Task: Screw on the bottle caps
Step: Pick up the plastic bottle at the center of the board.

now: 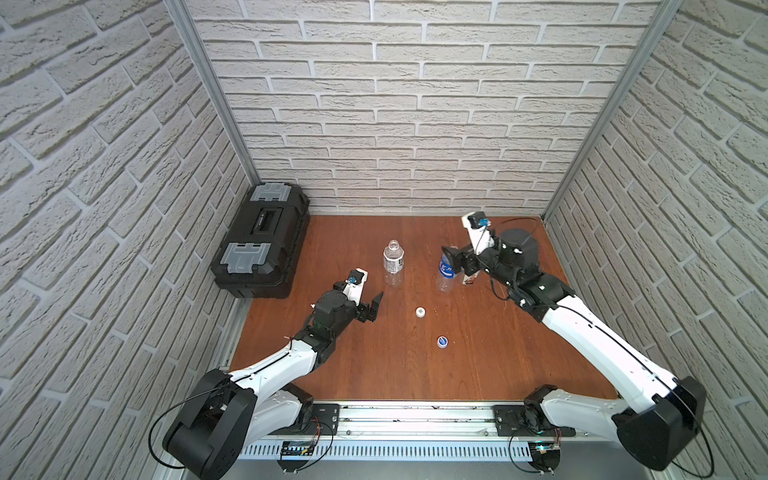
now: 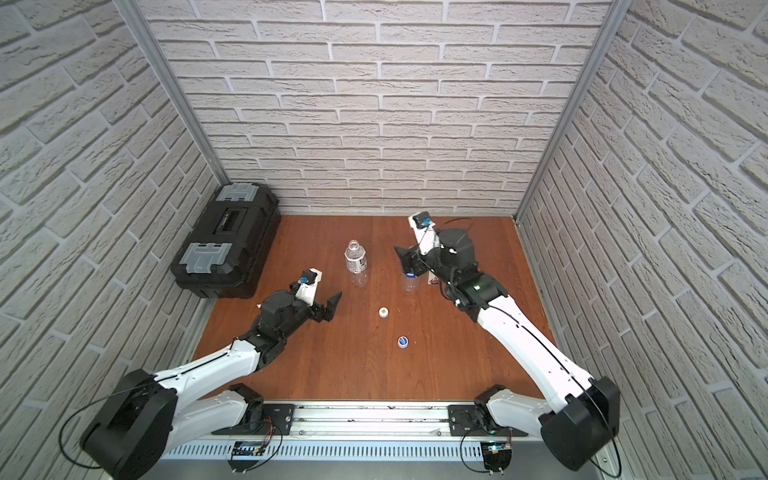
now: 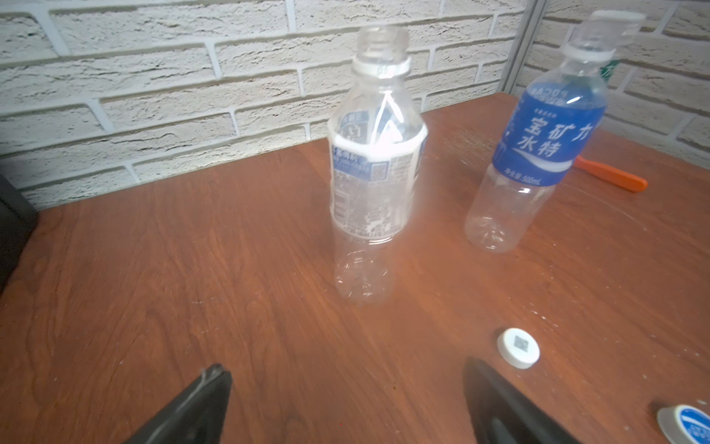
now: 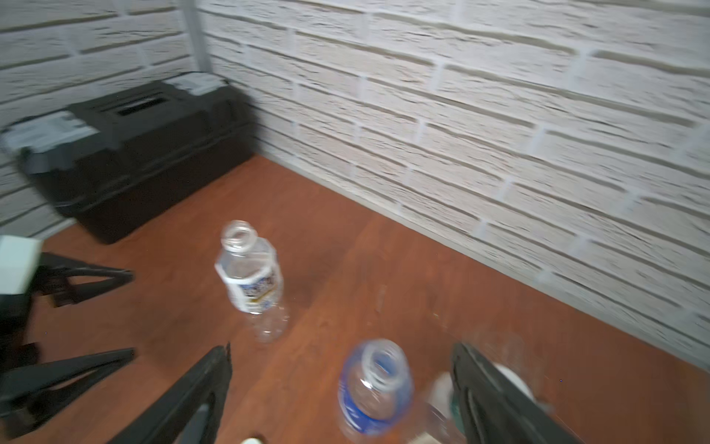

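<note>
Bottle caps are found loose on the counter, between the two arms. At far left, a black toolbox is set against the wall. The left claw is held with jaws apart and empty, near the white-labelled bottle, which stands upright and uncapped. The small white cap and the blue cap are placed nearer the front edge. The blue-labelled bottle stands open-necked, and the right claw is spread above it, clamped on nothing. A third bottle is mostly hidden behind that claw.
</note>
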